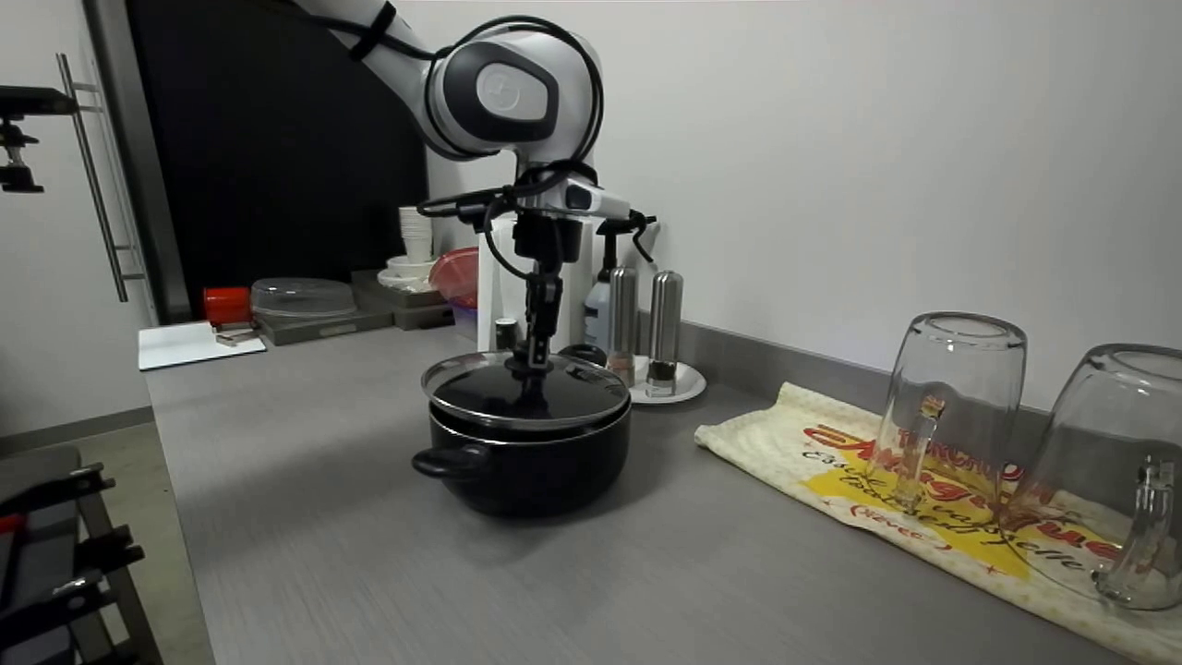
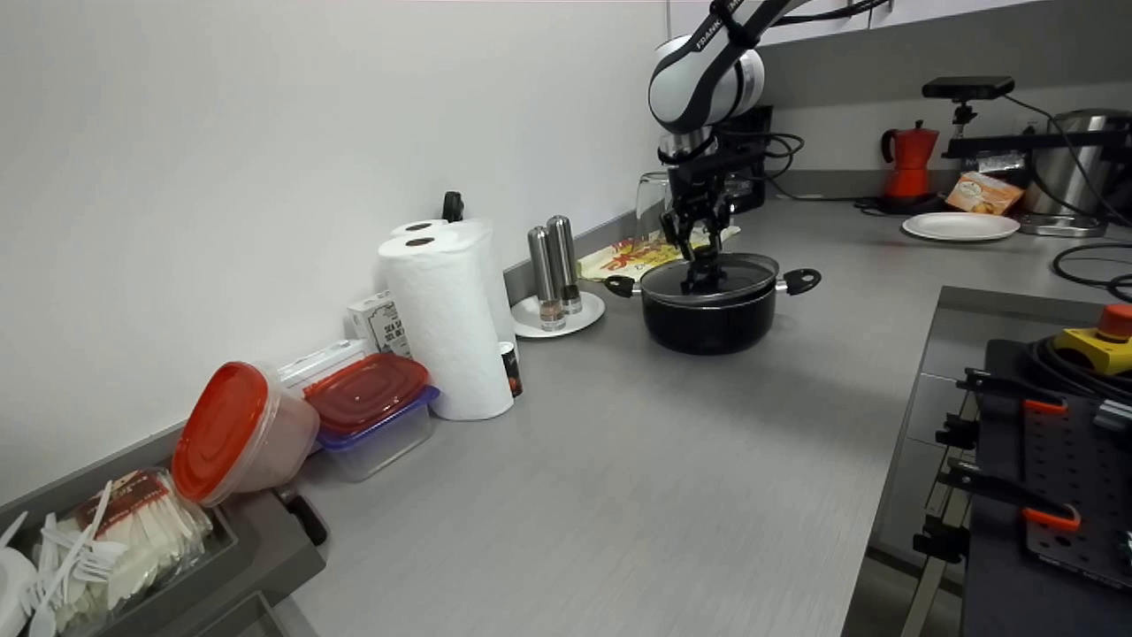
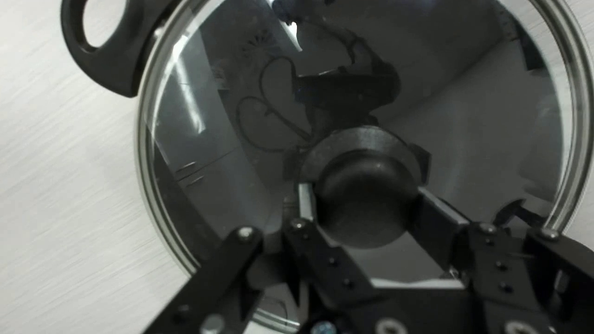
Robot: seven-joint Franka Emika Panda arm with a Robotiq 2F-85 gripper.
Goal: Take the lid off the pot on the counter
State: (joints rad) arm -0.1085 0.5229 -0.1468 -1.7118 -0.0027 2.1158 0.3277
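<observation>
Gripper [image 3: 369, 206] pointing straight down over the pot [image 1: 531, 476], pinching the black knob [image 3: 366, 197] of the glass lid [image 1: 499, 395] from both sides. As for the lid, right over the pot's opening and roughly level, with a thin dark band just below it in an exterior view. Can't tell about contact with the pot's edge, tbh. Pot itself sitting upright on the grey counter [image 1: 342, 517]. Close by, two metal grinders [image 2: 542, 274] on a white plate [image 2: 525, 320]. Along the wall [image 2: 221, 159], paper towel rolls [image 2: 447, 327], plus a printed cloth [image 1: 776, 448] under upturned glass mugs [image 1: 960, 388].
</observation>
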